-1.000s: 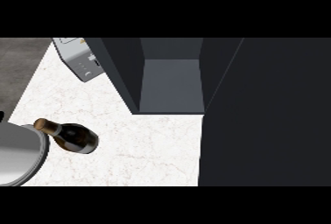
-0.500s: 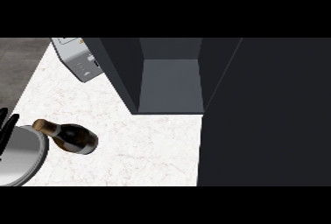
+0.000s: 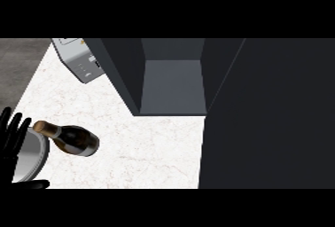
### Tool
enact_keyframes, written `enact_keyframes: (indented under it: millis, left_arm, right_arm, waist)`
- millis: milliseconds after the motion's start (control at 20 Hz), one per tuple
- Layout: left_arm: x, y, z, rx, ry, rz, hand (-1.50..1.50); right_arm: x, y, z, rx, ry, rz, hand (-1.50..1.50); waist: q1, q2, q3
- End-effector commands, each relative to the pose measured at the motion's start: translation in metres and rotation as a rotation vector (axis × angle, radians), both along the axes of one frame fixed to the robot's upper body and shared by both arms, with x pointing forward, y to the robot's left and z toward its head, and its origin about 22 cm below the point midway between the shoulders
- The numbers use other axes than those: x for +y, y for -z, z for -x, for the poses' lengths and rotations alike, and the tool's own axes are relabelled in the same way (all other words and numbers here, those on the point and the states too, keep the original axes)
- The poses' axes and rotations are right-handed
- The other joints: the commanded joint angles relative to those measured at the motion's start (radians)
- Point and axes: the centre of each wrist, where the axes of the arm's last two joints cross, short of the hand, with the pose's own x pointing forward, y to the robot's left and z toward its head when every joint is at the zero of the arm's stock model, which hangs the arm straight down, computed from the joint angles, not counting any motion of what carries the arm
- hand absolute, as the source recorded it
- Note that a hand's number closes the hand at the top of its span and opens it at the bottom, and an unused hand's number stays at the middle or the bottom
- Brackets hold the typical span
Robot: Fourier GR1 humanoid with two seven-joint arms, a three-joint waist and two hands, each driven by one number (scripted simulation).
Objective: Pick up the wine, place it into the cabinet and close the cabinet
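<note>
The wine (image 3: pixel 74 139) stands on the marble counter (image 3: pixel 137 146) at the view's left, seen from above, its cork-coloured top nearest the left edge. It looks like dark glass: likely heavy, stiff, slick and breakable, so the broad body is the safer hold, not the thin neck. The left hand (image 3: pixel 13 135) shows just beside it, fingers straight, holding nothing. The cabinet (image 3: pixel 171 86) stands open, well apart. The right hand shows nowhere.

One wine bottle (image 3: pixel 73 139), one cabinet (image 3: pixel 171 84), one hand (image 3: pixel 12 137).
</note>
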Motion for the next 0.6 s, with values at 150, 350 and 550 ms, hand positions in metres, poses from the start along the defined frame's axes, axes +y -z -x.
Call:
enact_keyframes:
  millis: [150,350,550]
  left_arm:
    - [0.000,0.027,0.002,-0.008,-0.019,-0.002,-1.50]
    - [-0.002,0.056,-0.018,0.035,-0.007,-0.005,-1.50]
    - [0.015,0.071,-0.021,0.029,0.003,-0.002,-1.50]
  right_arm:
    - [-0.014,-0.014,0.034,-0.053,-0.043,-0.022,-1.50]
    - [-0.001,-0.026,0.039,-0.054,-0.058,-0.022,-1.50]
    - [-0.009,-0.024,0.034,-0.052,-0.060,-0.035,-1.50]
  waist:
    - [0.000,-0.001,0.001]
    - [-0.004,0.000,0.000]
    - [-0.005,0.001,0.000]
